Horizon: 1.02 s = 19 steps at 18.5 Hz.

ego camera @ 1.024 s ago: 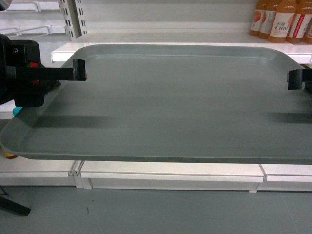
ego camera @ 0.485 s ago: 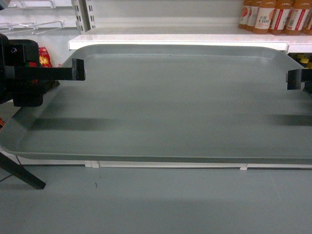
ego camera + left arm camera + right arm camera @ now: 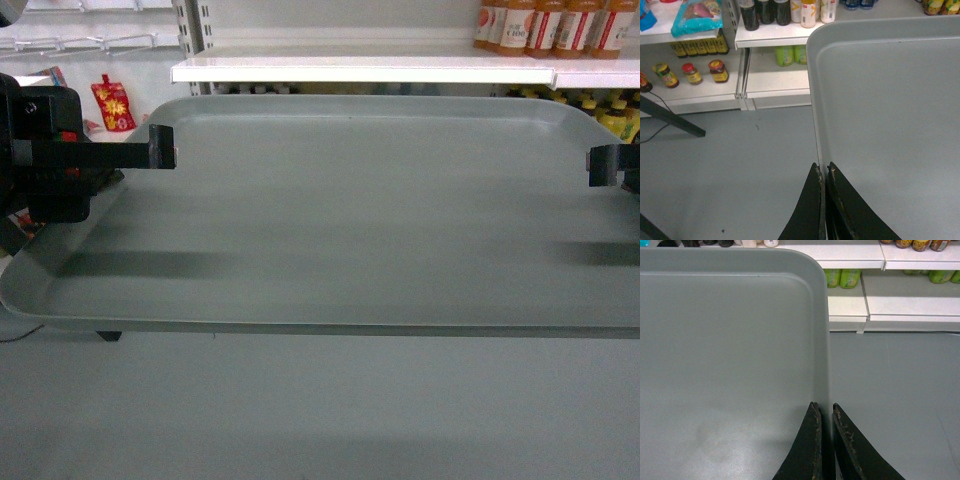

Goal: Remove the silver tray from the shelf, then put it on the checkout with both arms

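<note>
The large flat grey-silver metal tray (image 3: 350, 210) with its rounded corners and low raised rim hangs in the air between the two arms, clear of the pale white metal shelf board (image 3: 360, 72) that runs behind and a little above its far edge. It rests on nothing: grey floor shows beneath its near edge. It looks about level.

The left black gripper (image 3: 822, 172) is pinched narrow on the tray's left rim, one flat finger under the lip and one over it. The right black gripper (image 3: 822, 412) holds the right rim the same way, closed tight on the thin edge. From the front, the left gripper's finger (image 3: 160, 146) and the right one (image 3: 600, 165) each reach in over a short side, toward the far half of the tray.

The tray's long axis runs left to right, from one gripper to the other, so neither arm is nearer; each carries one end. The white-topped table that serves as checkout does not show anywhere here. Only a dark slanted leg (image 3: 672, 117) on the floor, off to the left, hints at where it may stand. I would judge the lift off the shelf done and the carry to the table yet to finish. Both ends will have to travel together, or the tray will twist in the pinch.
</note>
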Tool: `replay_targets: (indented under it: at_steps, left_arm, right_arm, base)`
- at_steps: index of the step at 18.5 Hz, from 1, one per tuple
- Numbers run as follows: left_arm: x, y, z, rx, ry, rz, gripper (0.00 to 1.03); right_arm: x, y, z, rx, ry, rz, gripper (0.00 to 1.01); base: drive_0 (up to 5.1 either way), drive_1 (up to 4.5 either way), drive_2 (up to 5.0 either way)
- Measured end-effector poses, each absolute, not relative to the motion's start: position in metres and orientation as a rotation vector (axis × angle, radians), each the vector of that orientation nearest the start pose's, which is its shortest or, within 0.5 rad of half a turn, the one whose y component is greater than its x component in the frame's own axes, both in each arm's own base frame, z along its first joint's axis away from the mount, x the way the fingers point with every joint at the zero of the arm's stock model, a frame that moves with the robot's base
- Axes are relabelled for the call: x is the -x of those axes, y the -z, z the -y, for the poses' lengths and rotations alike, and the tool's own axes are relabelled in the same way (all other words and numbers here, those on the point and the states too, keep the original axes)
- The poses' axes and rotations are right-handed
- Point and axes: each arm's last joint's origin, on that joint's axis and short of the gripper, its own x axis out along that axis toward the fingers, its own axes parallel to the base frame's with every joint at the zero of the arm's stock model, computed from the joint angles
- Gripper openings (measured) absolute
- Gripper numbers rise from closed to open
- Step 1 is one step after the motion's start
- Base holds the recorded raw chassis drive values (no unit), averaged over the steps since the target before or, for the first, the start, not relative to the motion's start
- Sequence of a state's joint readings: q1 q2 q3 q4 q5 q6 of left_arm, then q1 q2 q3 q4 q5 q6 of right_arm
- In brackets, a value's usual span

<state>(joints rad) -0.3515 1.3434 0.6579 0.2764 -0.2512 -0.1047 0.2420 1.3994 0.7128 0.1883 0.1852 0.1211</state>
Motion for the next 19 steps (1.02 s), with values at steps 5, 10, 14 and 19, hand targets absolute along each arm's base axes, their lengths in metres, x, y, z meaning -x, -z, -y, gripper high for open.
replay_targets:
  at_steps: [5, 10, 14, 19]
  left_arm:
    - [-0.2616, -0.2141, 0.0884, -0.018, 0.079, -0.393, 0.02]
    - [-0.2614, -0.2136, 0.0883, -0.019, 0.079, -0.399, 0.02]
    - [-0.2616, -0.214, 0.0884, -0.018, 0.079, -0.395, 0.02]
    - [-0.2615, -0.2145, 0.0884, -0.017, 0.079, -0.392, 0.02]
  right_arm:
    - [-0.28, -0.2089, -0.0636, -0.013, -0.026, -0.487, 0.03]
    - [-0.2797, -0.2082, -0.0636, -0.011, -0.025, -0.494, 0.03]
    - [-0.2799, -0.2085, -0.0636, -0.012, -0.026, -0.491, 0.03]
    - [-0.2801, -0.209, -0.0637, -0.013, -0.027, -0.486, 0.03]
  base:
    - [0.0, -4.13, 4.2]
    - [0.0, -4.11, 4.2]
    - [0.1, -4.09, 4.2]
    - [0.0, -4.13, 4.2]
